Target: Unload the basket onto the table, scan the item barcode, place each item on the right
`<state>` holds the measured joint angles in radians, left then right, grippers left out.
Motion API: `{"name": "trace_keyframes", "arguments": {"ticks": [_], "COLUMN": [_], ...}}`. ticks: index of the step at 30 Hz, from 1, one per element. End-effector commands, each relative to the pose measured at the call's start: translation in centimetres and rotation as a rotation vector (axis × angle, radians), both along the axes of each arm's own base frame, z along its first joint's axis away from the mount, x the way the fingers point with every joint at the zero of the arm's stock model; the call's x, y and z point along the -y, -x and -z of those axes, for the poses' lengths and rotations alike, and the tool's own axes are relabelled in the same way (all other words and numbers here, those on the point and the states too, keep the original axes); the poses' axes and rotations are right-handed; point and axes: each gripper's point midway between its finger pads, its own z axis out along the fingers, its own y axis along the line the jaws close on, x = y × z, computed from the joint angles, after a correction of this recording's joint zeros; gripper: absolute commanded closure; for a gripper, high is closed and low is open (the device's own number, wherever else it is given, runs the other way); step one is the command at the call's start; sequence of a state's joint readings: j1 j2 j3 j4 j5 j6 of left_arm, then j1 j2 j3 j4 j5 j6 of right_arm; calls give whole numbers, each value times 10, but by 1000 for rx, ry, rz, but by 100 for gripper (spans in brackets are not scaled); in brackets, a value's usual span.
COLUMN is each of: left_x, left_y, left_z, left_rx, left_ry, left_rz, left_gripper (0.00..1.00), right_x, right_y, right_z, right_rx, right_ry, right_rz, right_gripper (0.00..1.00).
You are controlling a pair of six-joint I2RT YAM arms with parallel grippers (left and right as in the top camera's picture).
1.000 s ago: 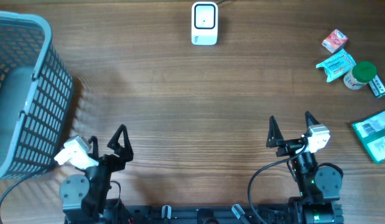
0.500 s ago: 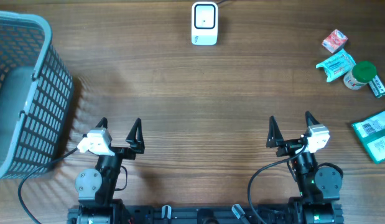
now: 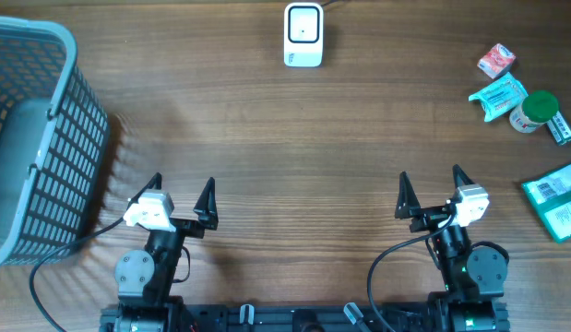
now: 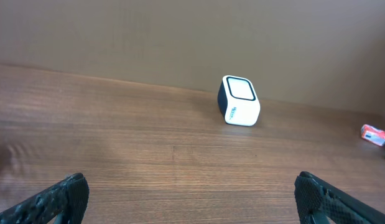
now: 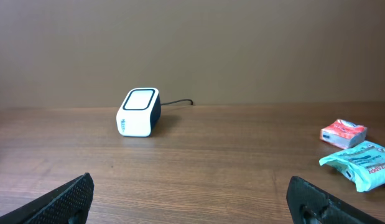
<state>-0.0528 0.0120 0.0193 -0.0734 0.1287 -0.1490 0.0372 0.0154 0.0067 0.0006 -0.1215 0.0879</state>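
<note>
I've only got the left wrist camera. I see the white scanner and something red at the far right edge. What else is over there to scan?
Observer: Next to that red packet lie a teal pouch and a green-capped bottle, with a green box nearer the arms.
Operator: Anything on my other side?
Observer: A grey mesh basket stands to the left of the left gripper.
Operator: Is the right gripper holding anything?
Observer: No, the right gripper is open and empty, well short of those items.
</note>
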Motion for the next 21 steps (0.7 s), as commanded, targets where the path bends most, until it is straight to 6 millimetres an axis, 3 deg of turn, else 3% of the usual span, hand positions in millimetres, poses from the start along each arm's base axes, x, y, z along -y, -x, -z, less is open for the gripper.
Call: {"name": "trace_keyframes", "arguments": {"ticks": [1,21], "left_x": [2,-3], "left_y": [0,-1], "left_z": [3,2], "left_rx": [7,15], "left_ry": [-38,-62], "left_rz": [12,-6], "left_gripper": [0,0], "right_x": [2,2], "right_y": [0,0], "right_z": [-3,-3], "right_rx": [17,17], "right_ry": [8,8], "right_rz": [13,13], "right_gripper": [0,1]}}
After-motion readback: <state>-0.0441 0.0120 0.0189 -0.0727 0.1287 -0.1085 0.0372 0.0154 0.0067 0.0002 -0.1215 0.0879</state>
